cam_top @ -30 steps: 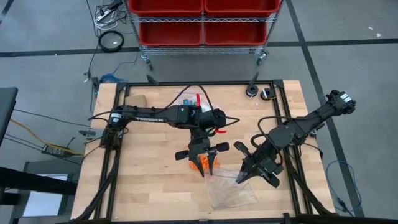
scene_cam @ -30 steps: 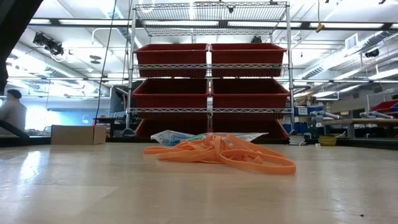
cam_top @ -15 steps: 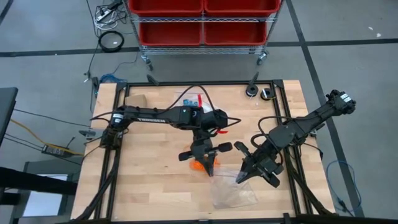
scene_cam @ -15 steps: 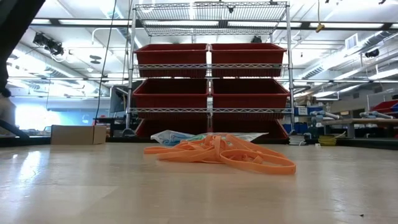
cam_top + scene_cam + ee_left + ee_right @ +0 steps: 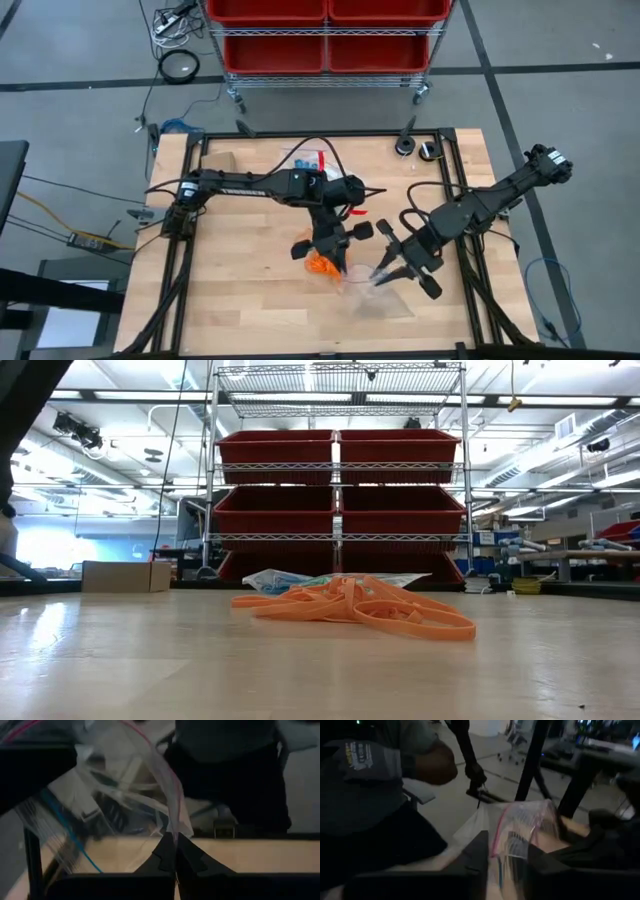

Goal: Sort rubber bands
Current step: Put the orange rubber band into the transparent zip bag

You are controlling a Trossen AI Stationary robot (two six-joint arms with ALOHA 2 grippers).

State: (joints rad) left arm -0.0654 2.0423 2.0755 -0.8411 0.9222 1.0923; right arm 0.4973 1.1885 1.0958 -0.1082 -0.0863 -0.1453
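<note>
While the table (image 5: 230, 290) holds both arms near its middle, I see the clear zip bag (image 5: 375, 295) now lifted at its mouth between them, where a second ago it hung from the closed right gripper. My left gripper (image 5: 172, 854) has gone from spread to clamped on the bag's edge. The right gripper (image 5: 504, 851) has parted a little, and its fingers straddle the bag's pink zip strip; I cannot tell whether it grips. Orange rubber bands (image 5: 322, 265) lie heaped just beside the left gripper. I judge the mouth is being opened for loading.
</note>
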